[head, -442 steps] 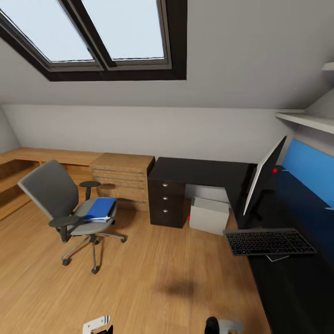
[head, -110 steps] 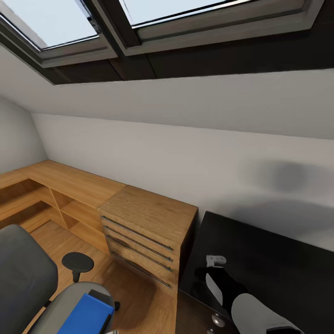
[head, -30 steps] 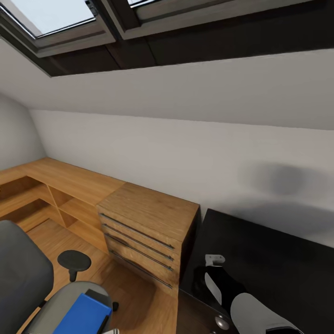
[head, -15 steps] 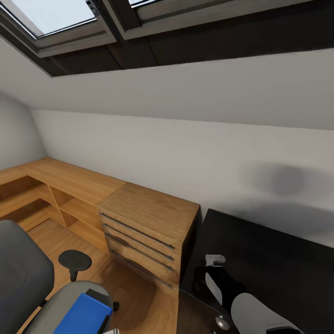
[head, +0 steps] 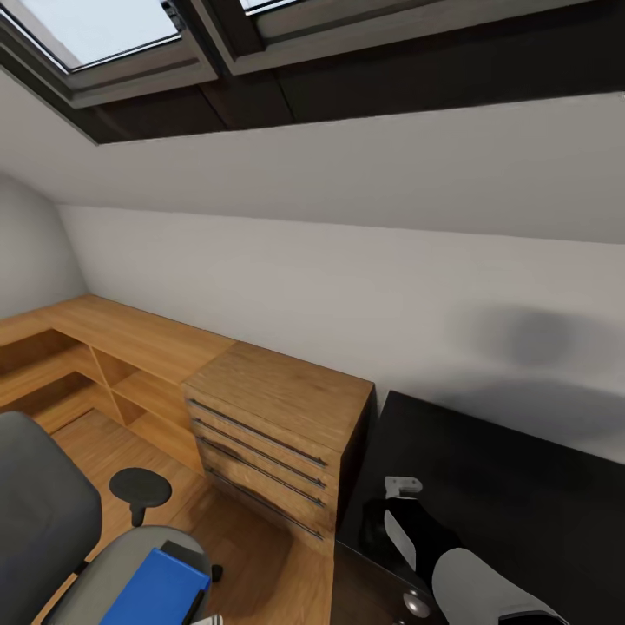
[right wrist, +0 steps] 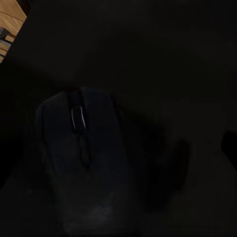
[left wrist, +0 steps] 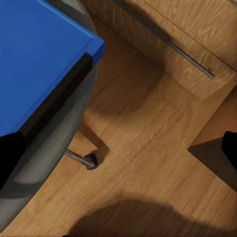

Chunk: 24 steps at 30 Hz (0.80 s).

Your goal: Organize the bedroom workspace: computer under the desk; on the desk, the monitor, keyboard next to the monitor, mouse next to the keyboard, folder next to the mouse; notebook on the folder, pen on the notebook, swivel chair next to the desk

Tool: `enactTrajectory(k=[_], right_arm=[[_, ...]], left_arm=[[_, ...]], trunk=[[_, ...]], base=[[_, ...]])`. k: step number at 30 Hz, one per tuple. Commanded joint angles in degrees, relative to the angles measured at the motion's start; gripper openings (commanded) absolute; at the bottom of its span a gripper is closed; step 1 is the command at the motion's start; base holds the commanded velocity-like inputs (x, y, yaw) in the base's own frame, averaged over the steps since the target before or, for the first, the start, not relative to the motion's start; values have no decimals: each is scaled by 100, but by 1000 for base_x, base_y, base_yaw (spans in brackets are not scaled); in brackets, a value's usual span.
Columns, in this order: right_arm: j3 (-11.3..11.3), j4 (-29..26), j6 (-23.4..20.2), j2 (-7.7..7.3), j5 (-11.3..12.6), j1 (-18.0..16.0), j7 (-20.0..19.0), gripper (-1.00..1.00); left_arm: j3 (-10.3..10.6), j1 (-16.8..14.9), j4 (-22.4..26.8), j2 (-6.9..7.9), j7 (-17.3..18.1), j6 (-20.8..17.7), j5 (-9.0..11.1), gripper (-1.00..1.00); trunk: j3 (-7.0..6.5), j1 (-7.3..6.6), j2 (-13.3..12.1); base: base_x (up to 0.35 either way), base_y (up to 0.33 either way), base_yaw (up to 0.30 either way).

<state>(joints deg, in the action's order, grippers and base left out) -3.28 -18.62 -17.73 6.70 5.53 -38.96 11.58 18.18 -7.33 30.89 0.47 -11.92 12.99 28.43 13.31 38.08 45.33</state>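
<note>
Grey sloped walls and a dark-framed skylight (head: 260, 78) fill the upper part of your head view, with low oak cabinets (head: 104, 365) running along the wall and an oak drawer chest (head: 273, 425) standing right against the end of the desk (head: 521, 495). Your swivel chair (head: 39, 521) sits at the lower left, on the plank floor (head: 260, 555) just beside the chest, one black armrest (head: 139, 490) standing between them. On its seat lies the folder (head: 156, 590), bright blue, and your left wrist camera looks down on that same folder (left wrist: 34, 59) at the seat's edge, with a castor (left wrist: 90, 161) on the floor below. I cannot tell how your left jaws stand. Your right arm (head: 469, 573) reaches over the desk's near corner, close to the chest. The right wrist camera shows the mouse (right wrist: 84, 163) lying on the black desk top (right wrist: 173, 49), close under the gripper and very dim. Whether the right jaws are wide or narrow I cannot tell either.
</note>
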Motion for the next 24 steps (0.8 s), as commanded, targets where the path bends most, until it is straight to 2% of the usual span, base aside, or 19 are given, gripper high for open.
enactTrajectory(k=[1,18,24], right_arm=[[-31,-11,-29,-2,60,0,34,100],[-39,-45,-7,-2,56,1,28,100],[-34,-382,21,-6,48,9,50,100]], left_arm=[[46,-7,2,6,-47,28,39,100],[47,-5,-1,6,-47,28,39,100],[47,-5,-2,6,-47,28,39,100]], trunk=[[-10,-21,-35],[-316,-395,-717],[-423,-527,-958]], base=[[0,0,0],[0,0,0],[0,0,0]])
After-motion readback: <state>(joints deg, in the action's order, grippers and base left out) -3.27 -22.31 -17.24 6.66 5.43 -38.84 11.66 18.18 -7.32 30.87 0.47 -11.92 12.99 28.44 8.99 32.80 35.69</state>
